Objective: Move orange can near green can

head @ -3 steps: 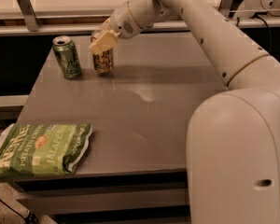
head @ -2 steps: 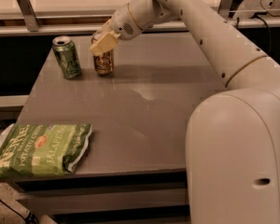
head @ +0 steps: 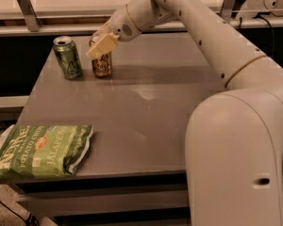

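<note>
The orange can [head: 103,65] stands upright on the grey table [head: 146,107] near its far left corner. The green can [head: 69,57] stands just to its left, with a small gap between them. My gripper [head: 102,43] reaches in from the upper right and is opening at the top of the orange can. One cream finger [head: 103,45] covers the can's upper part, and the can's base rests on the table.
A green chip bag [head: 40,150] lies flat on the table's near left corner, overhanging the edge. My white arm and base [head: 240,145] fill the right side. A shelf rail [head: 47,28] runs behind the table.
</note>
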You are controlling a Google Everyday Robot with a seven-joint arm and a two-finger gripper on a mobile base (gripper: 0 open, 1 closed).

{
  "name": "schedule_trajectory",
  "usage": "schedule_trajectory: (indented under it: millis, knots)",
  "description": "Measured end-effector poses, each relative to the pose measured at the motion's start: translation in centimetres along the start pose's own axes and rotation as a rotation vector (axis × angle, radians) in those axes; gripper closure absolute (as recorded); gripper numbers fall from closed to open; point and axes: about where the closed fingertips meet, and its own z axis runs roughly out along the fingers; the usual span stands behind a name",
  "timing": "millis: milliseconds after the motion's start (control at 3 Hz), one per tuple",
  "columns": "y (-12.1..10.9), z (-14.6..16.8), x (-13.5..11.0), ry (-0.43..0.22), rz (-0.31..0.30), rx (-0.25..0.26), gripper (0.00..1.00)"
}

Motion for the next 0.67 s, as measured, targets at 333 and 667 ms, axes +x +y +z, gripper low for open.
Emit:
schedule_trajectory:
  millis: [333,667]
  knots:
    - [0.07,0.34,0.00,0.000,0.000,-0.005,0.00]
    - [-0.09,0.98,0.05,0.013,0.002,0.046,0.00]
